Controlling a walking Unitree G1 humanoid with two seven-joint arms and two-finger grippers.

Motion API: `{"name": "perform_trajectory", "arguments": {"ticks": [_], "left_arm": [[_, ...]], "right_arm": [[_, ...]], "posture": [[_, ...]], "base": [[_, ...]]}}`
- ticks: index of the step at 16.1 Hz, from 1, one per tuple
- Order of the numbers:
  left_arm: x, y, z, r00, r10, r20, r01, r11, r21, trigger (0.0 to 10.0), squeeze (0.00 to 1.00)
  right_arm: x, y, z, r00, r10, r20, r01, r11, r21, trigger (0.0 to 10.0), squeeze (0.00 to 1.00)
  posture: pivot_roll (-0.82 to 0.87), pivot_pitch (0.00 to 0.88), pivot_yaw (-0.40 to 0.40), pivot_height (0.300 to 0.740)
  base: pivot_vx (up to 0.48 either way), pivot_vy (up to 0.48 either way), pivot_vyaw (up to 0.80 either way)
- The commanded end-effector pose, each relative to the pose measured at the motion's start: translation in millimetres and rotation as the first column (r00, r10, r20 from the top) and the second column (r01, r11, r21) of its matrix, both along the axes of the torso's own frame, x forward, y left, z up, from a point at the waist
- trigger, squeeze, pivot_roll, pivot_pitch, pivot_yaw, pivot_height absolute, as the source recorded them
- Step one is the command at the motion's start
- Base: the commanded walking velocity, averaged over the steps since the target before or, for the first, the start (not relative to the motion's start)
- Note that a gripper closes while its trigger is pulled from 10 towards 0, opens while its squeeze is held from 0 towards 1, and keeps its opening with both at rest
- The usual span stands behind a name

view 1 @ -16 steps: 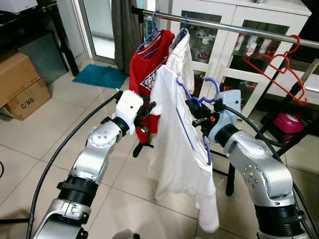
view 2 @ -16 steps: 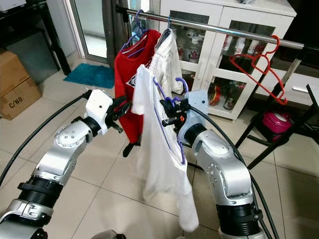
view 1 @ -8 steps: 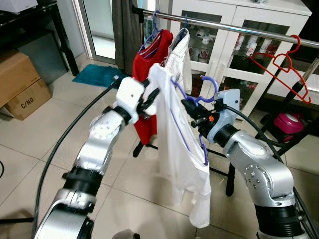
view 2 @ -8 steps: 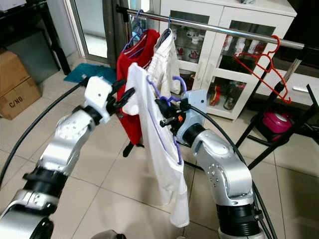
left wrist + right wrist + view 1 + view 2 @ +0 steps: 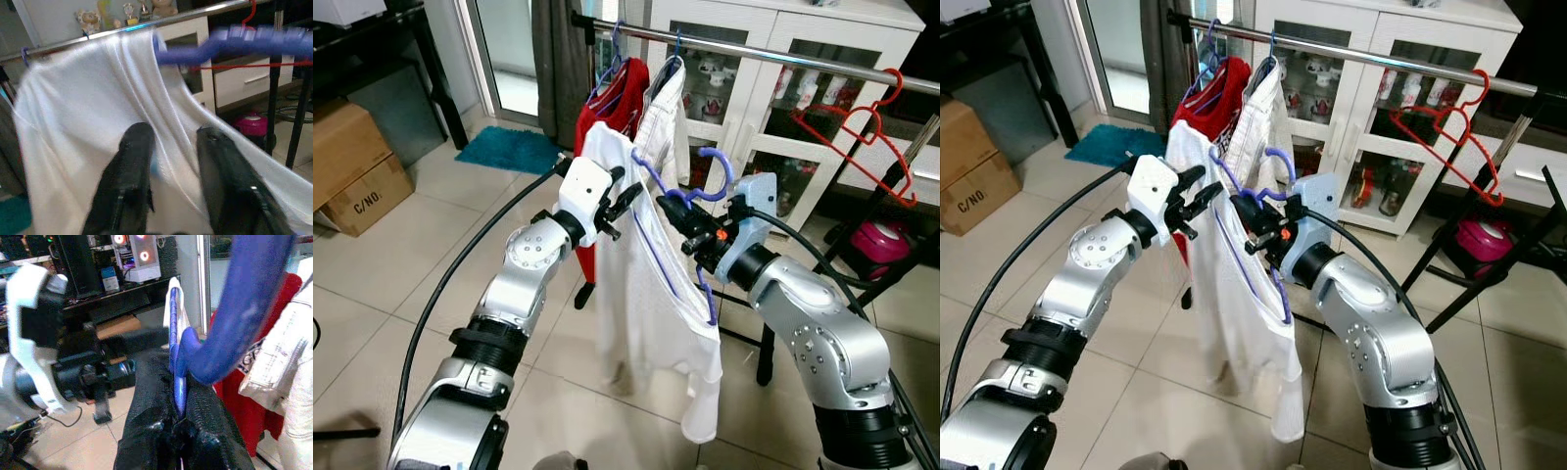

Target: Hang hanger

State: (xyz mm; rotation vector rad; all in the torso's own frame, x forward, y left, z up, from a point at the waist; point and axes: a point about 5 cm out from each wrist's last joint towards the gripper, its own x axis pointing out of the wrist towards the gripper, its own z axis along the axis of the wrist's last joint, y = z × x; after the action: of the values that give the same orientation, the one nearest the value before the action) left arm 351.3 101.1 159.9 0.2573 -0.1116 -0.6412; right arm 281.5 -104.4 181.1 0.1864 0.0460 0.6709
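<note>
Left eye view: right gripper (image 5: pixel 677 208) clamped on purple hanger (image 5: pixel 703 186) carrying white shirt (image 5: pixel 646 294), left gripper (image 5: pixel 625 199) spread apart against shirt shoulder, below rail (image 5: pixel 773 54).

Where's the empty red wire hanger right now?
In the left eye view, the empty red wire hanger hangs on the metal clothes rail at the robot's far right, in front of the white glass-door cabinet.

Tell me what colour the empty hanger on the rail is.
Red; the empty hanger shows best in the left eye view.
</note>
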Motion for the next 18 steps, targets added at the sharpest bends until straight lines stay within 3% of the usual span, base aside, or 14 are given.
{"name": "perform_trajectory", "arguments": {"ticks": [1, 2, 13, 17, 18], "left_arm": [[2.3, -1.9, 3.9, 1.0, -0.01, 0.011, 0.01, 1.0, 0.003, 2.1, 0.0], [2.9, -3.2, 2.4, 1.0, -0.02, 0.003, 0.02, 1.0, 0.004, 0.2, 0.0], [8.9, 2.0, 1.9, 0.999, 0.033, 0.018, -0.034, 0.999, 0.018, 0.0, 0.0], [-4.4, 1.5, 16.8, 0.996, -0.038, 0.078, 0.043, 0.997, -0.062, 0.0, 0.0], [-10.1, 6.1, 34.3, 0.987, -0.033, 0.158, 0.054, 0.99, -0.132, 0.0, 0.0]], "right_arm": [[-2.8, 1.1, 10.5, 0.999, 0.022, 0.043, -0.022, 1.0, 0.012, 0.0, 0.0], [-3.4, 1.8, 10.7, 0.999, 0.03, 0.045, -0.031, 0.999, 0.011, 0.0, 0.0], [-2.8, 0.2, 9.1, 0.999, 0.021, 0.035, -0.021, 1.0, -0.002, 0.0, 0.0], [4.8, -18.3, -20.9, 0.989, -0.115, -0.093, 0.095, 0.977, -0.192, 0.0, 0.0], [1.0, -23.3, -34.0, 0.988, -0.098, -0.119, 0.061, 0.957, -0.285, 0.0, 0.0]], "posture": [[-0.14, 0.0, -0.017, 0.74], [-0.14, 0.0, -0.019, 0.74], [-0.14, 0.0, -0.019, 0.74], [-0.14, 0.0, -0.021, 0.74], [-0.13, 0.0, -0.024, 0.74]], "base": [[0.0, 0.0, 0.0], [0.0, 0.0, 0.0], [0.0, 0.0, 0.0], [0.0, 0.0, 0.0], [0.0, 0.0, 0.0]]}}
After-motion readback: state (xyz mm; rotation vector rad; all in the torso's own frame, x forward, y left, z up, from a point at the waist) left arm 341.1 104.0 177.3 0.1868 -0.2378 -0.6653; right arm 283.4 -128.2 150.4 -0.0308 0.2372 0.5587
